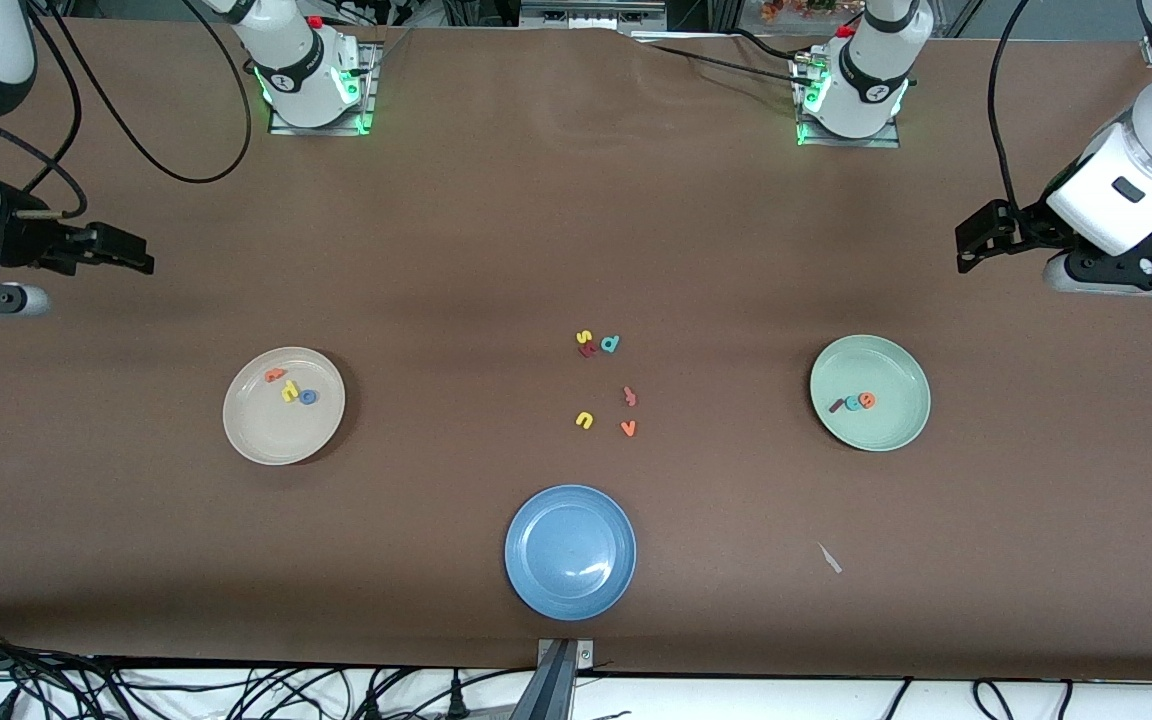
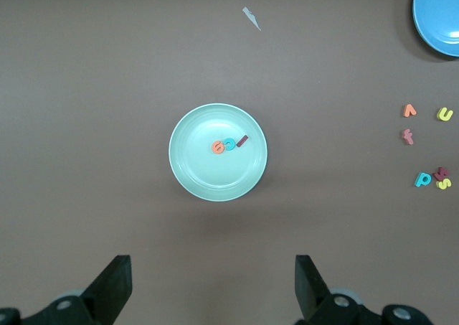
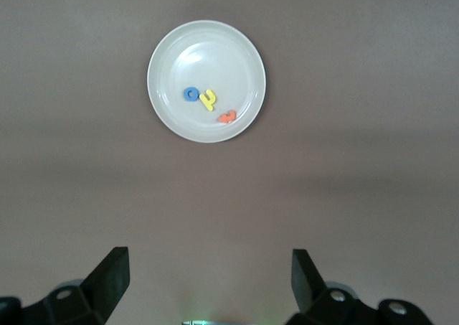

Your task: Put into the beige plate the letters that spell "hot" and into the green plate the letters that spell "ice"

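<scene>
The beige plate (image 1: 271, 438) holds the orange t (image 1: 276, 375), yellow h (image 1: 290, 392) and blue o (image 1: 308, 397). In the right wrist view the beige plate (image 3: 186, 52) shows the same three. The green plate (image 1: 886, 428) holds the dark red i (image 1: 837, 406), teal c (image 1: 852, 403) and orange e (image 1: 868, 400). The left wrist view shows the green plate (image 2: 208, 180) with them. My left gripper (image 1: 968, 248) hangs open and empty over the table at the left arm's end. My right gripper (image 1: 134, 256) hangs open and empty at the right arm's end. The left arm waits; the right arm is moving.
A blue plate (image 1: 570, 592) sits near the table's front edge. Mid-table lie loose letters: yellow s (image 1: 583, 338), teal d (image 1: 610, 344), yellow u (image 1: 584, 420), orange v (image 1: 628, 428) and a red f (image 1: 629, 396). A small white scrap (image 1: 829, 558) lies nearer the camera than the green plate.
</scene>
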Controlling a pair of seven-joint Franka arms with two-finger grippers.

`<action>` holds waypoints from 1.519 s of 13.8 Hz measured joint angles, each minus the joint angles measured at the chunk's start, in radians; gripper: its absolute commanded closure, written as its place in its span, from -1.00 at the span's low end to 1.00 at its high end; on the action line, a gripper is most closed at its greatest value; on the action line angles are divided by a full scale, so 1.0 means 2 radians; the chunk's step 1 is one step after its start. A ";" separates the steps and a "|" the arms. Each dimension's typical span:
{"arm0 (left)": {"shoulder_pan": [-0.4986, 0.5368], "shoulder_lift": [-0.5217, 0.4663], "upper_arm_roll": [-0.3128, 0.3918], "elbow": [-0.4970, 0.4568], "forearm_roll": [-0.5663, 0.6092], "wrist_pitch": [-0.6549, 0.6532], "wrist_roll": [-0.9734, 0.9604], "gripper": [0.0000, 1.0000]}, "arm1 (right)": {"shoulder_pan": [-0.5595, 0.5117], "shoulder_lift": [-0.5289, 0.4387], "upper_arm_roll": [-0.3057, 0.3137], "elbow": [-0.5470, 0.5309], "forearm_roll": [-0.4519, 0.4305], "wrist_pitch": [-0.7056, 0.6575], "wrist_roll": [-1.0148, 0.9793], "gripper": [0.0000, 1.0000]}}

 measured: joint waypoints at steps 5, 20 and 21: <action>0.000 0.000 0.000 0.000 0.000 0.000 0.000 -1.00 | 0.000 -0.006 -0.002 0.007 0.000 -0.036 0.000 -1.00; 0.000 0.000 0.000 0.000 0.000 0.000 0.000 -1.00 | 0.037 -0.009 -0.032 0.022 -0.031 -0.016 0.001 -1.00; 0.000 0.000 0.000 0.000 0.000 0.000 0.000 -1.00 | 0.037 -0.009 -0.033 0.025 -0.031 -0.014 0.001 -1.00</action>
